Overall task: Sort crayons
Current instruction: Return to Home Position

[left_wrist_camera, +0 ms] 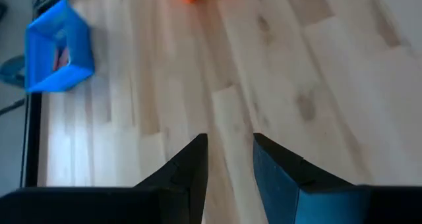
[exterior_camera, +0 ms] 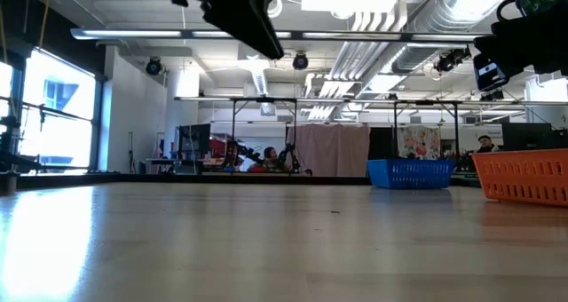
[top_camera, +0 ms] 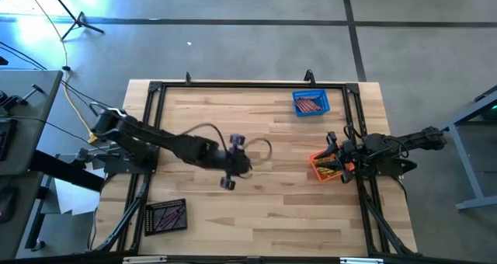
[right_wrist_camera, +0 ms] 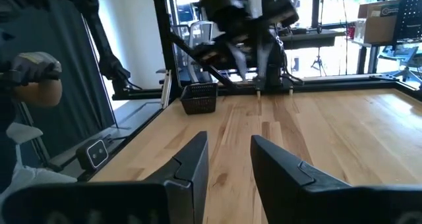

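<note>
Two dark fingers of the left gripper [left_wrist_camera: 229,141] fill the foreground of its wrist view, with a narrow gap between them and nothing held. Under them is the bare table [left_wrist_camera: 316,85]. The right gripper [right_wrist_camera: 229,140] looks the same, its two fingers slightly apart and empty.

The high view shows two arms. The left arm [top_camera: 190,149] reaches to mid-table, and the right arm [top_camera: 392,147] stays at the right edge, its gripper over the orange basket [top_camera: 314,167].

Three baskets stand on the wood, and each holds crayons (too small to count):
- The blue basket [top_camera: 295,102] holds red-orange crayons [top_camera: 310,105].
- The orange basket holds yellow crayons [top_camera: 326,171].
- The black basket [top_camera: 149,217], near the left arm's base, holds purple crayons [top_camera: 167,217].

The low view shows only the blue and orange baskets, side by side at its right. The right wrist view shows only the black one, and also what looks like a person's hand [right_wrist_camera: 33,76] off the table's edge.
</note>
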`<state>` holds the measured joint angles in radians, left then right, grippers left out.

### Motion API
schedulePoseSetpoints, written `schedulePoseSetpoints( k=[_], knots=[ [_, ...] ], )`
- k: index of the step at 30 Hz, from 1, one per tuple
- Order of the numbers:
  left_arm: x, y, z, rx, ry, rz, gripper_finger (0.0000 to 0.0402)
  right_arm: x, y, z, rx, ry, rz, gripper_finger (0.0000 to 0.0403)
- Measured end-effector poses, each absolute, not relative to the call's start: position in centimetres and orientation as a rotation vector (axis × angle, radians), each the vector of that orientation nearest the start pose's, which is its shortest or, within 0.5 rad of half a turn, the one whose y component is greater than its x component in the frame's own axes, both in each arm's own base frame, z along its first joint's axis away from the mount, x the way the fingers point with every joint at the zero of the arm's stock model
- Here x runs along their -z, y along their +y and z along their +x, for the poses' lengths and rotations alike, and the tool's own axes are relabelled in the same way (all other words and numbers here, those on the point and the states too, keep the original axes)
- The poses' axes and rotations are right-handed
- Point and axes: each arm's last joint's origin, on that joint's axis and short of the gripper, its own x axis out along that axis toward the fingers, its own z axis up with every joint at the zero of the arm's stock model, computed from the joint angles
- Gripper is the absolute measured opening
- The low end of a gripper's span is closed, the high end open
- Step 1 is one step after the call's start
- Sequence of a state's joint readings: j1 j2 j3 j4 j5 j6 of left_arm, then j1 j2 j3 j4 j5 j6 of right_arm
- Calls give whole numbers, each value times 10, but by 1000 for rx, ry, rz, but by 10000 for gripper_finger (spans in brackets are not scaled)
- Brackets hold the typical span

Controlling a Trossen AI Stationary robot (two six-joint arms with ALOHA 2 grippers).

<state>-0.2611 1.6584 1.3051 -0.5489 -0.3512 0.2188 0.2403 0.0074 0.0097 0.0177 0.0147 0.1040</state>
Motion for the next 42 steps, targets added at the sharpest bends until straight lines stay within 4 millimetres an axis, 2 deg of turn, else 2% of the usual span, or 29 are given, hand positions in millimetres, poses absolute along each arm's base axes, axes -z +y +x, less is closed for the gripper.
schedulePoseSetpoints(
  k=[3, 7, 14, 21, 28, 37, 42],
  knots=[
    [-258, -68, 327, -22, 805, 437, 104, -168, 23, 95, -227, -9, 106, 99],
    [-245, -53, 296, -76, 742, 412, 104, -168, 23, 95, -226, -7, 106, 99],
    [-235, -19, 250, -237, 560, 230, 104, -167, 23, 95, -226, -2, 105, 99],
    [-220, 5, 209, -420, 515, 93, 104, -167, 23, 95, -226, -2, 105, 99],
    [-206, 11, 180, -504, 371, -181, 104, -167, 23, 95, -226, -1, 105, 99],
    [-183, 14, 146, -612, 247, -350, 104, -167, 23, 95, -226, -1, 105, 99],
    [-173, 14, 134, -610, 194, -417, 104, -167, 23, 95, -226, -1, 105, 99]
  ],
)
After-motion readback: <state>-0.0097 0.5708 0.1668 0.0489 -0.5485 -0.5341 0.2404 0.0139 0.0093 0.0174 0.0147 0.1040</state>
